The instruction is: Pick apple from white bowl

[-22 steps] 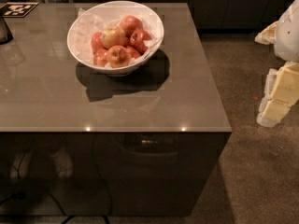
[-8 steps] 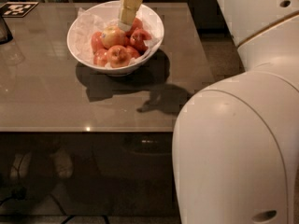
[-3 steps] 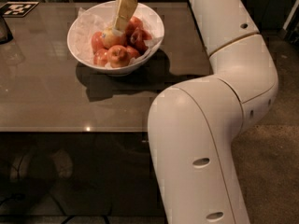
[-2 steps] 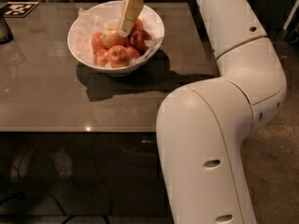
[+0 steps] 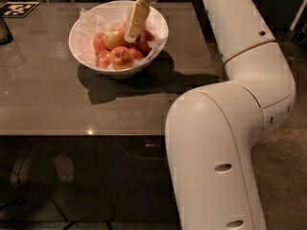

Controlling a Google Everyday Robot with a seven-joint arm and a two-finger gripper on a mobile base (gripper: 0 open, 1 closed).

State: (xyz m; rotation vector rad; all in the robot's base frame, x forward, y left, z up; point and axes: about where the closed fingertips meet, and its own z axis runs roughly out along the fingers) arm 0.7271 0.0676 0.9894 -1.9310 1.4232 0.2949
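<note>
The gripper [image 5: 131, 34] is positioned above the white bowl [image 5: 87, 61]. The apple [image 5: 114, 36] lies just beside it, at 9 o'clock. Nothing is grasped.

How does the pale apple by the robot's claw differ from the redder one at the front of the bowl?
The pale apple is yellow-gold with a blush; the front apple is deeper red. The pale apple looks larger and sits beside the gripper; the front apple lies apart from it. Both rest in the white bowl.
</note>
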